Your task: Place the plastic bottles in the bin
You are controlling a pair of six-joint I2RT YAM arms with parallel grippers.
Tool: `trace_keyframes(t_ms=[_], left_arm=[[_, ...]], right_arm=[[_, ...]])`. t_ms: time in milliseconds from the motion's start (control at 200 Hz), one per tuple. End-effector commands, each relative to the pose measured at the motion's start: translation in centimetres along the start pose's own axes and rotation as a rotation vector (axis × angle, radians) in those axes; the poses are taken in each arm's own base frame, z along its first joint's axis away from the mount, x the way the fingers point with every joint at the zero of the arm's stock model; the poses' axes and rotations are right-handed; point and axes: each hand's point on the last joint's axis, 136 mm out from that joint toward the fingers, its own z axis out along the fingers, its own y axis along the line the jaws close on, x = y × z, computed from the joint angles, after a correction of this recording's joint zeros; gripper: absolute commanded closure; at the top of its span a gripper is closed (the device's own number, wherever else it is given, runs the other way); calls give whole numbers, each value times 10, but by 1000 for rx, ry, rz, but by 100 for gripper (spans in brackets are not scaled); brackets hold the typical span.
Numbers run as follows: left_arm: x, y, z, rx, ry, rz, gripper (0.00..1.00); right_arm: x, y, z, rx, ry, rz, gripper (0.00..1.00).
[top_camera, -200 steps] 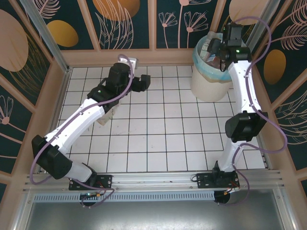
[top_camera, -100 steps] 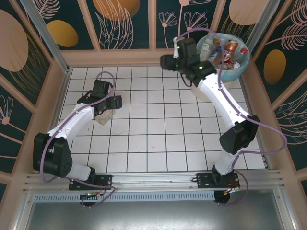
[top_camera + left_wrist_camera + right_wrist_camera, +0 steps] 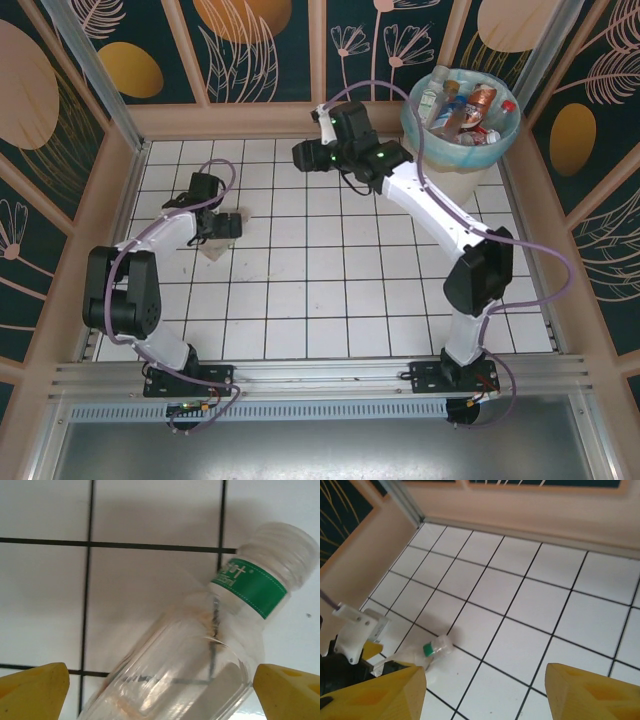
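**A:** What's under the left gripper [image 3: 160, 690]?

**B:** A clear bottle [image 3: 200, 645] with a green label. It lies on its side on the left part of the table [image 3: 330, 280]. My fingers [image 3: 32, 687] are spread wide, one on each side of its body, with nothing pinched yet.

**A:** How would you take it?

**B:** It lies skewed to the fingers, so I'd turn the wrist square first. Then I'd go lower and close across the body, not the neck. It looks thin and empty, so I expect it to give, or to slip sideways if I bite off-centre.

**A:** And the right gripper [image 3: 482, 680]?

**B:** Spread and empty, hanging above the far middle of the table. The bin [image 3: 478, 172] stands in the far right corner with bottles [image 3: 462, 112] piled inside. I'd move that arm aside before carrying across.
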Motion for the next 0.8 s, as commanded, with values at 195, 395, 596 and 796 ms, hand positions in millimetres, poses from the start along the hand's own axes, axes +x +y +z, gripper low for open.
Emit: trace_keyframes(t_ms=[195,395,596,796], left_arm=[[26,-10,28,62,103,97,15],[32,-14,30,86,123,100,25],[17,-24,9,149,56,81,43],[-46,-55,-82,355,-285,115,46]], right_arm=[[-5,9,8,-41,-6,-5,36],[-2,11,12,-52,4,5,36],[-4,11,9,-49,-1,4,36],[-23,35,-7,-172,-52,-3,35]])
